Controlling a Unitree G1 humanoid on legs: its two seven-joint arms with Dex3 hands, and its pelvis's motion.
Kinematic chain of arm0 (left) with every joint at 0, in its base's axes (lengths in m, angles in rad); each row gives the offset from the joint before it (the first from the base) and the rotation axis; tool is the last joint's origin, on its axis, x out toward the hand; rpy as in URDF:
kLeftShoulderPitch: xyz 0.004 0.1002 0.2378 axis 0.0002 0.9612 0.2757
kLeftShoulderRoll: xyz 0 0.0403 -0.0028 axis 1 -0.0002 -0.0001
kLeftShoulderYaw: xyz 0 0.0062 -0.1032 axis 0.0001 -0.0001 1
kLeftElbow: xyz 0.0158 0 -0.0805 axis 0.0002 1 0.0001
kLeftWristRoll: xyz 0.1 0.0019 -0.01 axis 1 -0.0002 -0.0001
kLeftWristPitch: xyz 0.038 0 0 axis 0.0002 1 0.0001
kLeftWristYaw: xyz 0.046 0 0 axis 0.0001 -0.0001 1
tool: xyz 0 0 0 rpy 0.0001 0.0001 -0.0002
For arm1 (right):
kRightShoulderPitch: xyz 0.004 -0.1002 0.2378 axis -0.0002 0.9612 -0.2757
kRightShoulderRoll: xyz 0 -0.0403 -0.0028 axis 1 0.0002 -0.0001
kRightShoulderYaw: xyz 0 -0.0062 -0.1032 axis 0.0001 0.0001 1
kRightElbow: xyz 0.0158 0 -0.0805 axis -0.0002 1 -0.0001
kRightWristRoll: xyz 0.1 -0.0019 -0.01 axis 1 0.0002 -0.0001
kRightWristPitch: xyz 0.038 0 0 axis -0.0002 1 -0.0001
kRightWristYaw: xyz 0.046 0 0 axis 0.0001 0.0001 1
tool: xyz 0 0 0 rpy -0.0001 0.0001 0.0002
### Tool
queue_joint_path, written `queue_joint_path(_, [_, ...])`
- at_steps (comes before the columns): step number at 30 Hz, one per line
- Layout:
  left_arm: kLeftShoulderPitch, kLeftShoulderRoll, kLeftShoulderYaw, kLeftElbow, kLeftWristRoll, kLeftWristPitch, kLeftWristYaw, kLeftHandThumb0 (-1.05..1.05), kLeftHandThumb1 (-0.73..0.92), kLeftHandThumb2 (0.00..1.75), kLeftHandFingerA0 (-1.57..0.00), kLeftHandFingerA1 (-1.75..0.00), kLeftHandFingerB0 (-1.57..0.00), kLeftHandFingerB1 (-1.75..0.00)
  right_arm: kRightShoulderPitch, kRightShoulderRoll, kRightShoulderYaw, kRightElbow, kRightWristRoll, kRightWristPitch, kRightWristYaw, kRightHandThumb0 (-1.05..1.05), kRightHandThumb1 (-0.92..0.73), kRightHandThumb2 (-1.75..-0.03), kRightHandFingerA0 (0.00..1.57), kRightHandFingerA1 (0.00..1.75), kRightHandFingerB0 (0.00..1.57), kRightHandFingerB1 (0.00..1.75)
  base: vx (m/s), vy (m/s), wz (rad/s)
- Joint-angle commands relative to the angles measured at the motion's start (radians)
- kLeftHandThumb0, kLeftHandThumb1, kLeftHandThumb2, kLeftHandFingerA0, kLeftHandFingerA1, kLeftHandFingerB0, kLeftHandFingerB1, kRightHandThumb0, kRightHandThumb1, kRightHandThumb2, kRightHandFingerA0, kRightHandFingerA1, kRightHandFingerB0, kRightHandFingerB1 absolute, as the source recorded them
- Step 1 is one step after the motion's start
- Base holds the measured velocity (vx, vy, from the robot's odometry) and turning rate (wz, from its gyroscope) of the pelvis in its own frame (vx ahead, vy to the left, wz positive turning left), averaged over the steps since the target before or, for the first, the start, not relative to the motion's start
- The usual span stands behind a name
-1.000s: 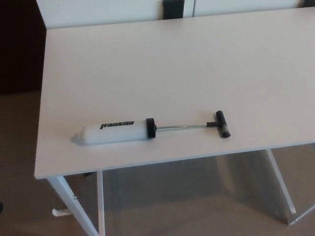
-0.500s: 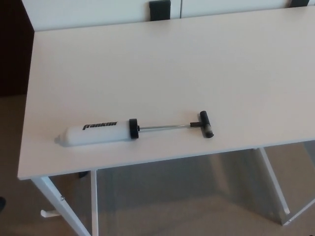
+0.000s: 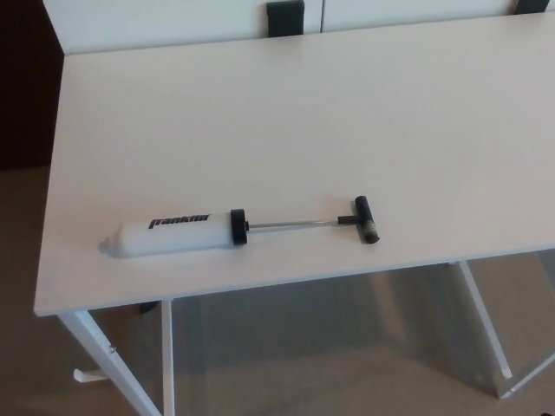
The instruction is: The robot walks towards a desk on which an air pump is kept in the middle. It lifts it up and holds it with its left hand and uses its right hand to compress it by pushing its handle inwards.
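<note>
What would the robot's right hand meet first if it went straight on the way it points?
That cannot be judged: neither hand is in view. Only the air pump lies on the desk, its handle pulled out.

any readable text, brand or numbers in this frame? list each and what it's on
"franklin", black lettering along the white barrel of the air pump; slightly blurred, so the reading is likely, not certain.
No other text, numbers or signs are legible on the pump's black handle or the desk.
</note>
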Motion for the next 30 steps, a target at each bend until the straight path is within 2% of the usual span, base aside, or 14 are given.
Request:
queue_joint_path(1, [-0.087, 0.388, 0.149, -0.530, 0.163, -0.187, -0.027, -0.44, 0.49, 0.56, -0.18, -0.33, -0.16, -0.27, -0.001, -0.027, -0.012, -0.009, 0.014, -0.004, -0.005, -0.27, -0.63, -0.58, 0.62, 0.49, 0.55, 0.45, 0.00, 0.000, 0.00])
queue_joint_path(3, [-0.153, 0.495, 0.106, -0.569, 0.211, -0.175, -0.056, -0.50, 0.45, 0.63, -0.14, -0.35, -0.14, -0.32, -0.001, -0.027, -0.016, -0.009, 0.017, 0.001, -0.011, -0.26, -0.64, -0.58, 0.60, 0.50, 0.53, 0.44, 0.00, 0.000, 0.00])
queue_joint_path(4, [-0.206, 0.562, 0.049, -0.579, 0.234, -0.158, -0.083, -0.28, 0.36, 0.89, -0.01, -0.50, 0.00, -0.47, 0.002, -0.026, -0.016, -0.014, 0.018, 0.003, -0.013, -0.27, -0.62, -0.58, 0.61, 0.50, 0.53, 0.45, 0.00, 0.000, 0.00])
queue_joint_path(6, [-0.258, 0.630, -0.013, -0.588, 0.253, -0.137, -0.110, -0.28, 0.36, 0.89, -0.01, -0.50, 0.00, -0.47, 0.005, -0.025, -0.016, -0.020, 0.018, 0.005, -0.015, -0.27, -0.62, -0.58, 0.61, 0.50, 0.53, 0.45, 0.00, 0.000, 0.00])
queue_joint_path(9, [-0.306, 0.657, -0.090, -0.579, 0.290, -0.160, -0.129, -0.28, 0.34, 0.88, 0.00, -0.49, 0.00, -0.47, 0.008, -0.027, -0.017, -0.021, 0.019, 0.007, -0.012, -0.26, -0.64, -0.58, 0.58, 0.49, 0.52, 0.45, 0.00, 0.000, 0.00])
queue_joint_path(10, [-0.346, 0.676, -0.156, -0.581, 0.304, -0.146, -0.145, -0.42, 0.46, 0.55, -0.18, -0.29, -0.15, -0.27, 0.012, -0.027, -0.016, -0.023, 0.017, 0.006, -0.012, -0.27, -0.64, -0.59, 0.58, 0.48, 0.62, 0.48, 0.00, 0.000, 0.00])
queue_joint_path(11, [-0.386, 0.700, -0.226, -0.586, 0.313, -0.122, -0.160, -0.42, 0.46, 0.55, -0.18, -0.29, -0.15, -0.27, 0.016, -0.027, -0.014, -0.026, 0.014, 0.004, -0.013, -0.27, -0.64, -0.59, 0.58, 0.48, 0.62, 0.48, 0.00, 0.000, 0.00])
queue_joint_path(13, [-0.394, 0.706, -0.239, -0.588, 0.313, -0.115, -0.161, -0.42, 0.46, 0.55, -0.18, -0.29, -0.15, -0.27, 0.017, -0.027, -0.013, -0.027, 0.014, 0.004, -0.013, -0.27, -0.64, -0.59, 0.58, 0.48, 0.62, 0.48, 0.00, 0.000, 0.00])
queue_joint_path(14, [-0.415, 0.720, -0.295, -0.591, 0.344, -0.105, -0.170, -0.48, 0.41, 0.63, -0.17, -0.37, -0.14, -0.33, 0.016, -0.029, -0.012, -0.025, 0.011, 0.003, -0.012, -0.27, -0.63, -0.58, 0.58, 0.48, 0.54, 0.45, 0.00, 0.000, 0.00])
queue_joint_path(17, [-0.497, 0.751, -0.477, -0.590, 0.420, -0.043, -0.197, -0.44, 0.41, 0.61, -0.17, -0.37, -0.12, -0.32, 0.012, -0.035, -0.009, -0.020, 0.006, 0.001, -0.013, -0.26, -0.63, -0.58, 0.60, 0.49, 0.54, 0.45, 0.00, 0.000, 0.00])
queue_joint_path(22, [-0.577, 0.756, -0.636, -0.561, 0.500, 0.000, -0.220, -0.39, 0.40, 0.60, -0.18, -0.36, -0.10, -0.31, 0.017, -0.037, -0.005, -0.033, 0.004, 0.005, -0.010, -0.28, -0.62, -0.58, 0.59, 0.48, 0.55, 0.45, 0.00, 0.000, 0.00])
queue_joint_path(23, [-0.616, 0.749, -0.719, -0.528, 0.557, 0.005, -0.248, -0.22, 0.35, 0.86, -0.01, -0.47, 0.00, -0.48, 0.018, -0.039, -0.001, -0.038, 0.000, 0.007, -0.009, -0.27, -0.63, -0.58, 0.59, 0.48, 0.54, 0.45, 0.00, 0.000, 0.00])
queue_joint_path(26, [-0.683, 0.726, -0.876, -0.452, 0.662, 0.012, -0.296, -0.23, 0.34, 0.86, -0.01, -0.48, 0.00, -0.48, 0.021, -0.044, 0.005, -0.047, -0.005, 0.010, 0.001, -0.27, -0.63, -0.58, 0.58, 0.48, 0.53, 0.44, 0.00, 0.000, 0.00])
queue_joint_path(30, [-0.710, 0.710, -0.948, -0.409, 0.708, 0.008, -0.300, -0.24, 0.32, 0.85, -0.01, -0.48, 0.00, -0.48, 0.016, -0.046, 0.004, -0.044, -0.005, 0.009, -0.003, -0.27, -0.61, -0.58, 0.61, 0.49, 0.56, 0.45, 0.00, 0.000, 0.00])
